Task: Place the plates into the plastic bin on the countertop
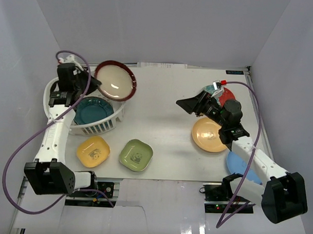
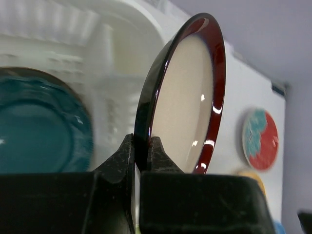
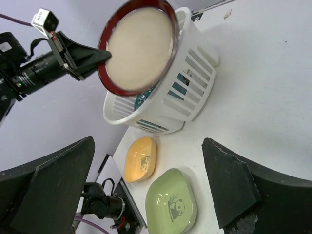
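Note:
My left gripper (image 1: 94,80) (image 2: 141,146) is shut on the edge of a red-rimmed cream plate (image 1: 115,80) (image 2: 187,97) (image 3: 139,46). It holds the plate tilted above the far right rim of the white plastic bin (image 1: 102,126) (image 3: 190,87). A scalloped teal plate (image 1: 93,110) (image 2: 39,126) lies inside the bin. My right gripper (image 1: 190,104) (image 3: 148,142) hangs open over the middle of the countertop (image 1: 166,122), holding nothing. On the countertop lie a yellow plate (image 1: 93,150) (image 3: 140,158), a green plate (image 1: 136,155) (image 3: 173,204), an orange-yellow plate (image 1: 210,134) and a light blue plate (image 1: 244,169).
A teal-and-red plate (image 1: 222,92) (image 2: 260,139) lies at the back right, partly hidden by my right arm. The right arm also covers part of the light blue plate. Grey walls close in the countertop on three sides.

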`<state>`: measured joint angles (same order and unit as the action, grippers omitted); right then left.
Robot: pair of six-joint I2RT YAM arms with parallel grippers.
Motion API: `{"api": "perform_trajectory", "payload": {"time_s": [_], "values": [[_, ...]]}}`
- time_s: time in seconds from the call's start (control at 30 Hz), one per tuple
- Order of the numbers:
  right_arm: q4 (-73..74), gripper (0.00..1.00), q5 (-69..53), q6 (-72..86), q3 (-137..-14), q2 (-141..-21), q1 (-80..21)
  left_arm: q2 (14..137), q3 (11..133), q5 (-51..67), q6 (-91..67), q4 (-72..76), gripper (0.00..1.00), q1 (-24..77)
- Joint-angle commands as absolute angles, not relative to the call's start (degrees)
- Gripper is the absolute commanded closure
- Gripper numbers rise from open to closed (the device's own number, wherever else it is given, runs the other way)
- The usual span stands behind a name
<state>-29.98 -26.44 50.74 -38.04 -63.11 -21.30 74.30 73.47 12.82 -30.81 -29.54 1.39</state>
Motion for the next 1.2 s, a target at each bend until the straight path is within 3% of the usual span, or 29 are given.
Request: {"api": "perform_trajectory", "payload": {"time_s": [0.0, 0.33, 0.87, 1.07, 1.1, 1.17], "values": [[-25.9, 0.03, -25.9, 46.2, -36.3, -60.9, -21.5, 67.2, 78.1, 5.6, -31.5, -28.6, 1.0, -4.3], [-24.6, 0.04, -28.4, 45.3, -32.3, -58.5, -21.6, 62.6, 68.9, -10.6, -27.8, -27.7, 1.0, -7.3], [-18.1, 0.05, -25.3, 40.1, -28.7, -55.7, -21.6, 67.2, 57.0, -14.7, -26.9, -20.9, 1.0, -7.4], [-14.2, 0.07, -21.5, 38.1, -27.7, -54.4, -21.6, 67.5, 54.6, -12.4, -26.7, -21.4, 0.72, -7.4], [-13.9, 0.08, -20.8, 38.1, -27.5, -54.0, -21.7, 67.2, 54.1, -12.1, -26.7, -21.3, 0.59, -7.4], [-12.6, 0.09, -18.6, 37.4, -27.3, -53.7, -21.6, 66.2, 52.4, -12.0, -27.1, -21.3, 0.47, -7.4]]}}
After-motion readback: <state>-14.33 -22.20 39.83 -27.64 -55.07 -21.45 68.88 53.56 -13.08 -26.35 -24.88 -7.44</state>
